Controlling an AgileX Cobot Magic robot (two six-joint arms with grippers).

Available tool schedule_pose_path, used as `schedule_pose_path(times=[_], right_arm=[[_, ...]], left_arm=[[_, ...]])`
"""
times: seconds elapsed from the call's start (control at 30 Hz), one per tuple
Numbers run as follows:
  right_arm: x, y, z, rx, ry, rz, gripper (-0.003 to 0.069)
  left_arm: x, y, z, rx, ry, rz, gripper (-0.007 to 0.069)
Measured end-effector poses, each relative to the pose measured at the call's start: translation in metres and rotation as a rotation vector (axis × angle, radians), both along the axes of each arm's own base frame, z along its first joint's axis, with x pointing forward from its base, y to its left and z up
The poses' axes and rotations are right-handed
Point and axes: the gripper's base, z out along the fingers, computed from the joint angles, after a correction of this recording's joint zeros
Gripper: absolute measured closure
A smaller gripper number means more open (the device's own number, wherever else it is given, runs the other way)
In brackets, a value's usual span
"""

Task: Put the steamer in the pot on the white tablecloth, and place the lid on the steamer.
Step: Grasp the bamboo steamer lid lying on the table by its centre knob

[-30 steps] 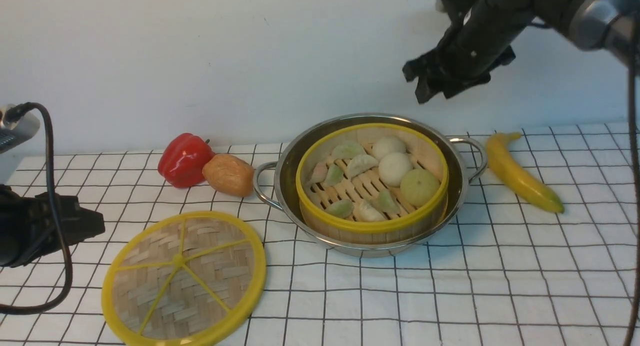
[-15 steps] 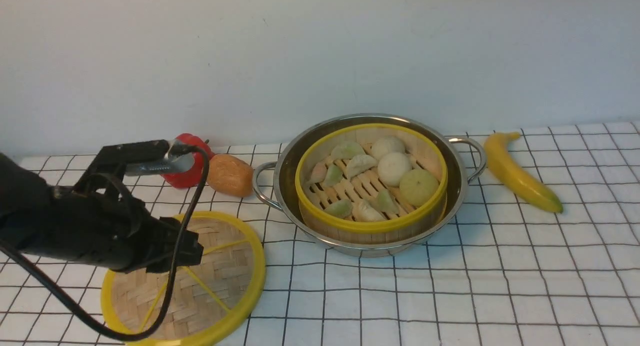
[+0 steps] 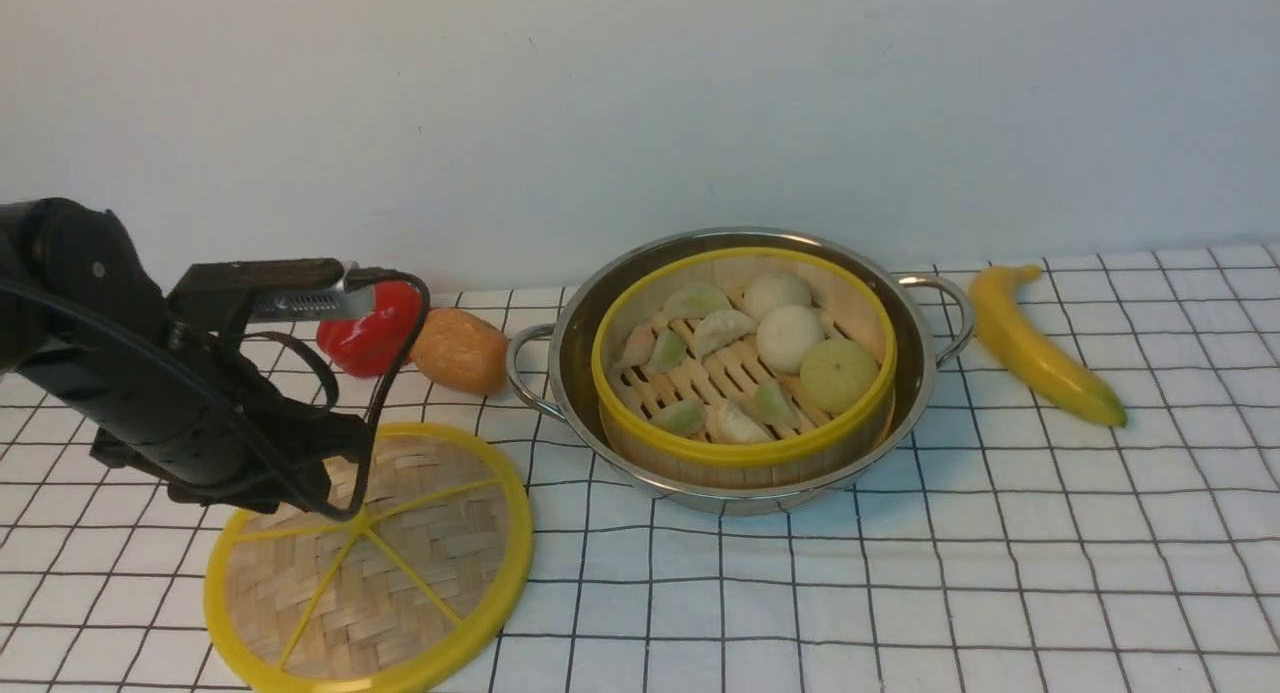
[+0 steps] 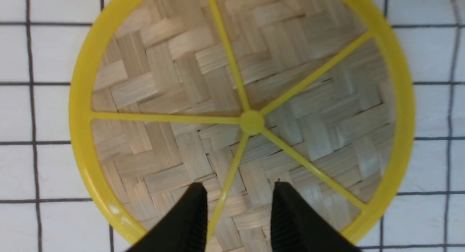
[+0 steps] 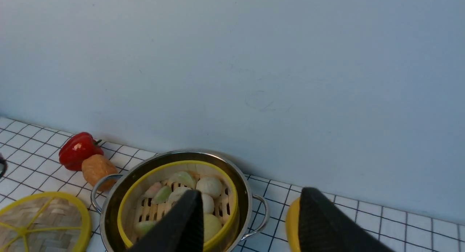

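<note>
The steamer [image 3: 740, 451], a yellow-rimmed bamboo basket with dumplings and buns, sits inside the shiny pot [image 3: 928, 373] on the white tablecloth [image 3: 1000, 573]. The lid [image 3: 400, 573], a flat woven disc with yellow spokes, lies on the cloth left of the pot. My left arm [image 3: 180, 413] hangs over the lid's far left part. In the left wrist view the left gripper [image 4: 238, 188] is open just above the lid [image 4: 250, 99], its fingers either side of a spoke. My right gripper [image 5: 250, 194] is open and empty, high up, out of the front view, facing the wall.
A red pepper [image 3: 365, 338] and a brown potato-like item [image 3: 460, 351] lie behind the lid, left of the pot. A banana [image 3: 1040, 348] lies to the right of the pot. A plain wall stands close behind the table.
The right arm has left the front view from above the pot. The left arm came in from the left edge over the lid, then shifted back and left a little.
</note>
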Motion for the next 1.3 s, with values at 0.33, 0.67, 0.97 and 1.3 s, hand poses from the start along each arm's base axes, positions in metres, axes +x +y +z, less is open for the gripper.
schedule_pose_path(times=[0.33, 0.67, 0.97, 1.3], right_arm=[[-0.023, -0.004, -0.018, -0.03, 0.009, -0.043, 0.0293], [-0.021, -0.005, -0.02, -0.027, 0.019, -0.045, 0.0293], [-0.021, -0.004, -0.019, -0.019, 0.019, -0.037, 0.0293], [-0.021, -0.003, -0.019, -0.018, 0.019, -0.036, 0.0293]], left_arm=[[0.025, -0.005, -0.027, -0.042, 0.064, -0.011, 0.0382], [0.032, -0.008, -0.044, -0.074, 0.085, -0.009, 0.0382], [0.037, -0.008, -0.055, -0.072, 0.092, -0.004, 0.0384], [0.034, -0.004, -0.054, -0.014, 0.128, -0.025, 0.0505]])
